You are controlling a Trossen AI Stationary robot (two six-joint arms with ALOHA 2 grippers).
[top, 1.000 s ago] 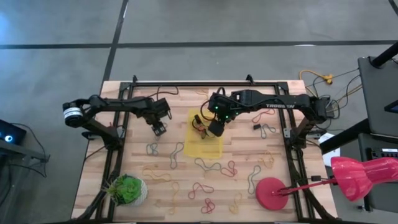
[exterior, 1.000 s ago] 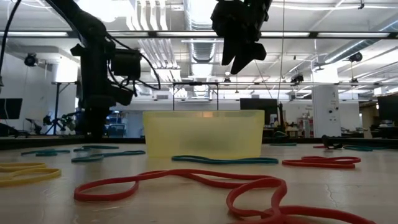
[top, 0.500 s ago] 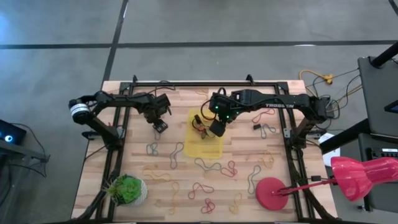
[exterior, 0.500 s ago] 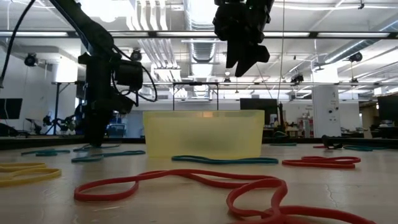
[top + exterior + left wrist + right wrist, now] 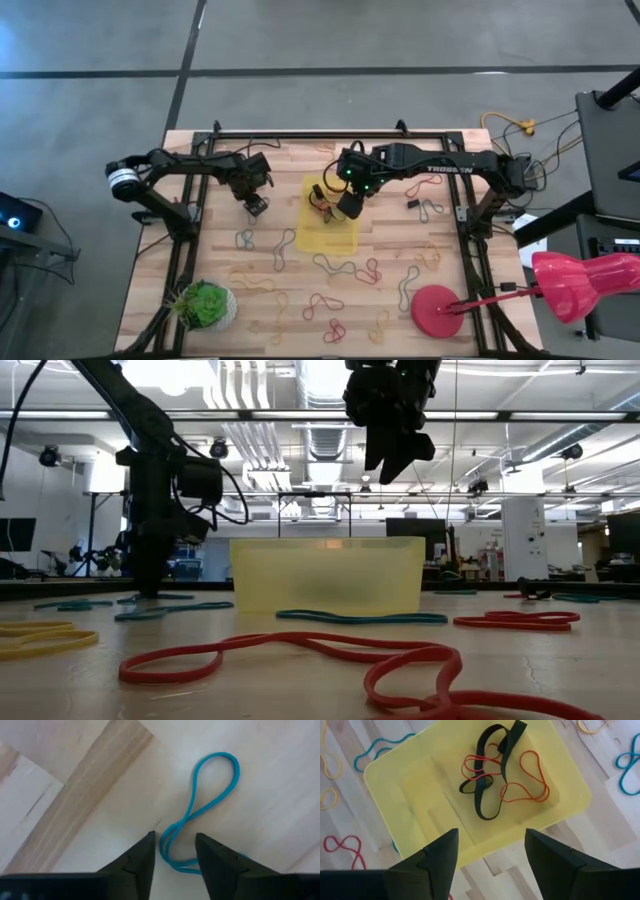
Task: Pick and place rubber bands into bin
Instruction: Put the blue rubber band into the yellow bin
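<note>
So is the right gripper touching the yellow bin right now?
Apart. In the low view the right gripper hangs well above the bin, with open room showing between them. The right wrist view looks down on the bin's rubber bands, jaws open and empty.

Over the last second the left end effector [image 5: 257, 206] drops low over a blue rubber band [image 5: 200, 827]. The right end effector [image 5: 345, 209] stays still above the bin [image 5: 330, 238].

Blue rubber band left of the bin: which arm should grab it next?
Left. The left gripper is open, straddling the blue rubber band at table level. The right gripper hangs open, empty, above the bin.
</note>
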